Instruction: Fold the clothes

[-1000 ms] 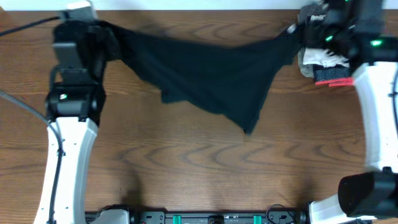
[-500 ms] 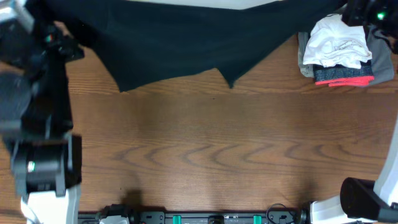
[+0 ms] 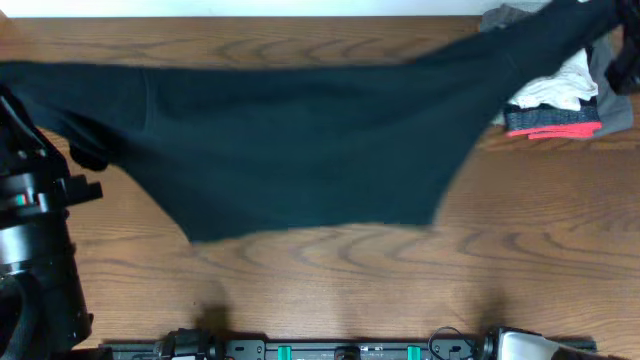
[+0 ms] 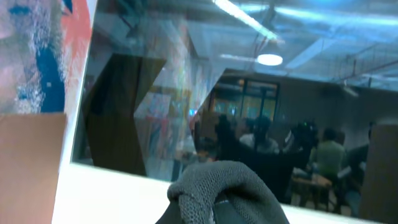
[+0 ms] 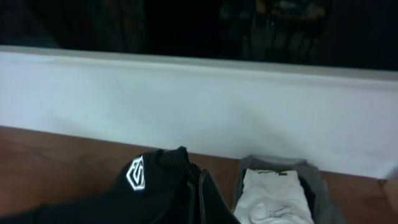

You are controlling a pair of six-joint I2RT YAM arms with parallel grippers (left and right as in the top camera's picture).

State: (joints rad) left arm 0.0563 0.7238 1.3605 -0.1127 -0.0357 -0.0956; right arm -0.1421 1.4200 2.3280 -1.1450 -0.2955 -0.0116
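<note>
T-shirt (image 3: pixel 300 150) has risen higher, half-hiding folded pile (image 3: pixel 550 110); left gripper (image 4: pixel 217 208), right gripper (image 5: pixel 199 199) pinch it.

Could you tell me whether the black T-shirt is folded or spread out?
Spread out, not folded: the black T-shirt stretches as one wide sheet across the table, left edge to right corner, no fold visible.

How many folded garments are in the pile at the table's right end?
4: a white one on top, a grey one beneath at its right, a dark blue one and a red one at the near edge. The black T-shirt overlaps them, so more may be hidden.
</note>
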